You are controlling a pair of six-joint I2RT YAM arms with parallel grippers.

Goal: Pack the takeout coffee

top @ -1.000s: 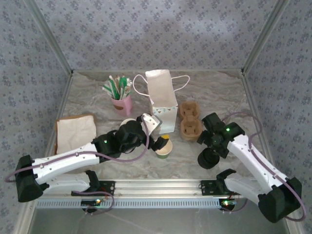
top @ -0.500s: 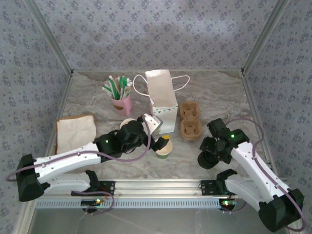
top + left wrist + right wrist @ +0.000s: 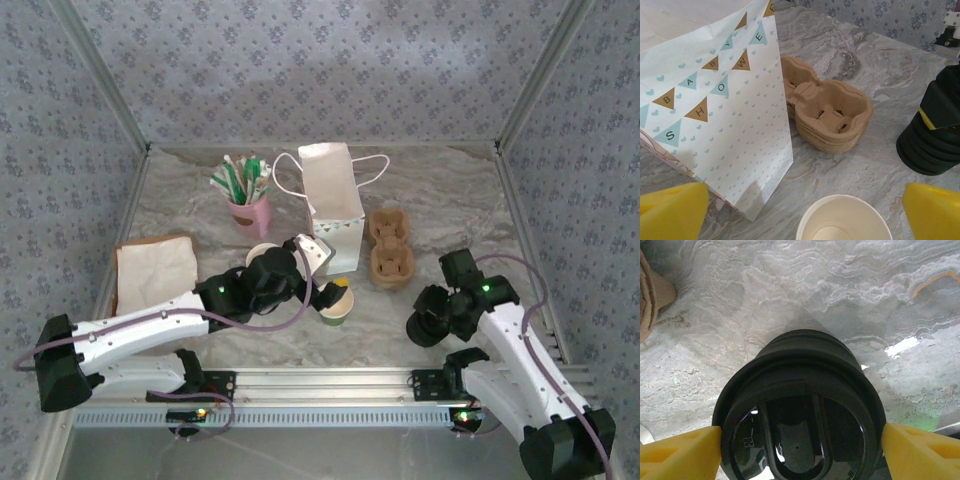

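- Standing lidless toward the front of the table (image 3: 460, 200), the paper cup (image 3: 337, 305) is just in front of the gift bag (image 3: 330, 200); the top view places it at the tip of the left gripper (image 3: 335, 295).
- Left wrist view: the cup's cream inside shows, with a yellow pad (image 3: 672, 212) on either side and a clear gap at each. The jaws stand wide apart and hold nothing. This view also gives the bag's "BABY SHOWER" bunting and the hollows of the stacked pulp cup carriers (image 3: 827, 117) just beside the bag.
- Right wrist view: the right gripper (image 3: 801, 450) straddles the stack of black lids (image 3: 800, 385). Each pad meets the top lid's rim, but it cannot be told whether they press on it.
- Top view adds a pink cup of stirrers (image 3: 250, 213) and a stack of white napkins on a brown tray at the left.
- Compared with one second earlier, the right wrist has drawn back toward the near right corner, the gripper staying at the lids. The lid stack, the cup and the left arm are unchanged.
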